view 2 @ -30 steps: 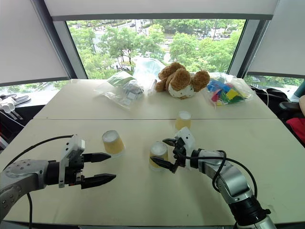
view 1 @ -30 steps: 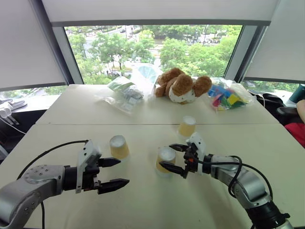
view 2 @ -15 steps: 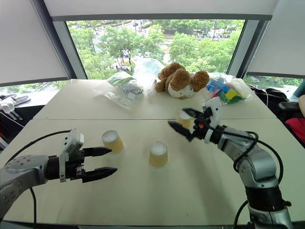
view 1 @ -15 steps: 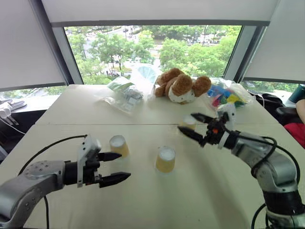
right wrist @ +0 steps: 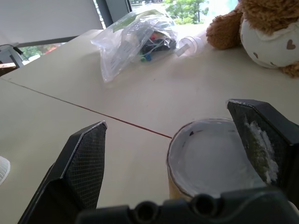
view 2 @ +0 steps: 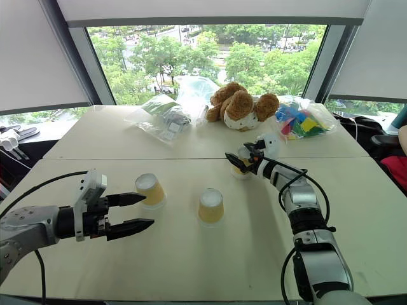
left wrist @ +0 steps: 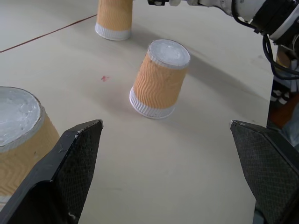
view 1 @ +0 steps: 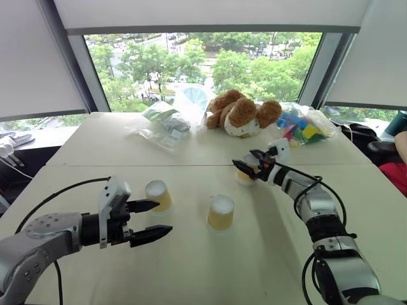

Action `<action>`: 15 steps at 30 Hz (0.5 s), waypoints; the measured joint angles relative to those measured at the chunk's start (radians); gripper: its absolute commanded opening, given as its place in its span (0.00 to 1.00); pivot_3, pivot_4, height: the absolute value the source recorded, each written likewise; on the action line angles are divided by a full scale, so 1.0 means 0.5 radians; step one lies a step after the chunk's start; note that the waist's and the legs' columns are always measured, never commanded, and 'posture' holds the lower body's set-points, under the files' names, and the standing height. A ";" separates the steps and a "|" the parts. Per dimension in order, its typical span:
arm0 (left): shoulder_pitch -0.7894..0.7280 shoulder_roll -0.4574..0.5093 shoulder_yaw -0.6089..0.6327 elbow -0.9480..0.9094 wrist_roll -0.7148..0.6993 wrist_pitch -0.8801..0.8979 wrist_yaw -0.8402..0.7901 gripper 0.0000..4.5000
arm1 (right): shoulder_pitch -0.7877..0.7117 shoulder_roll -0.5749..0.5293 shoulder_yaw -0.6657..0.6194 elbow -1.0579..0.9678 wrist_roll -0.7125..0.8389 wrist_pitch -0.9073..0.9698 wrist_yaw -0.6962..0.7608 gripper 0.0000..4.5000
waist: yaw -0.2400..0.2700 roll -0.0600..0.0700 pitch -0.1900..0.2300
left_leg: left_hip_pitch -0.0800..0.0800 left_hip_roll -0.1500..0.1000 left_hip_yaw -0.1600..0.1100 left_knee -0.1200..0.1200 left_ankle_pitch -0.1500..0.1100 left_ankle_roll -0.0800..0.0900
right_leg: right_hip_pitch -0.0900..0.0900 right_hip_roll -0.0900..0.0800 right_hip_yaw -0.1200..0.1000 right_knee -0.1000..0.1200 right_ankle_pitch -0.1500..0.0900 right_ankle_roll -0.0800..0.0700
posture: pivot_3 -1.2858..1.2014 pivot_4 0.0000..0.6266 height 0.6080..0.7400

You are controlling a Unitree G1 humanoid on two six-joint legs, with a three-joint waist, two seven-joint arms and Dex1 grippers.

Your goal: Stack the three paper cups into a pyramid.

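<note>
Three paper cups stand upside down on the table, white bases up. The left cup [view 1: 159, 195] stands just beyond my left gripper [view 1: 164, 216], which is open and holds nothing. The middle cup [view 1: 221, 212] stands alone between the arms and shows in the left wrist view [left wrist: 159, 79]. The far cup [view 1: 245, 174] stands near the table seam. My right gripper [view 1: 244, 159] is open around its top, one finger on each side. In the right wrist view the far cup's base [right wrist: 210, 161] lies between the fingers [right wrist: 86, 163], close to the right one. I cannot tell whether they touch.
A brown teddy bear [view 1: 240, 114] lies at the back of the table. A clear plastic bag [view 1: 164, 124] lies to its left and a bag of colourful blocks [view 1: 304, 131] to its right. A seam [view 1: 127, 166] crosses the tabletop.
My right gripper left the middle cup and moved away and to the right, to the far cup, staying open. The left gripper has risen slightly.
</note>
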 measured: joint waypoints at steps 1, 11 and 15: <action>0.008 0.000 0.005 -0.008 -0.001 0.000 0.012 1.00 | -0.015 0.001 -0.002 0.039 -0.016 -0.034 -0.006 0.99 | -0.002 0.000 0.000 | 0.000 0.000 0.000 0.000 0.000 0.000 | 0.000 0.000 0.000 0.000 0.000 0.000 | 0.52 0.24 1.00; 0.072 -0.019 0.037 -0.053 -0.003 0.000 0.054 1.00 | -0.010 -0.010 -0.050 -0.036 -0.032 -0.082 0.017 0.99 | -0.007 0.000 0.000 | 0.000 0.001 0.000 -0.001 0.000 0.000 | -0.001 0.000 0.000 0.000 0.000 0.000 | 0.52 0.24 1.00; 0.071 -0.025 0.037 -0.053 -0.003 -0.001 0.061 1.00 | 0.008 -0.011 -0.057 -0.031 -0.036 -0.069 0.011 0.99 | -0.004 0.000 0.000 | 0.000 0.000 0.000 -0.001 0.000 0.000 | -0.001 0.000 0.000 0.000 0.000 0.000 | 0.52 0.24 1.00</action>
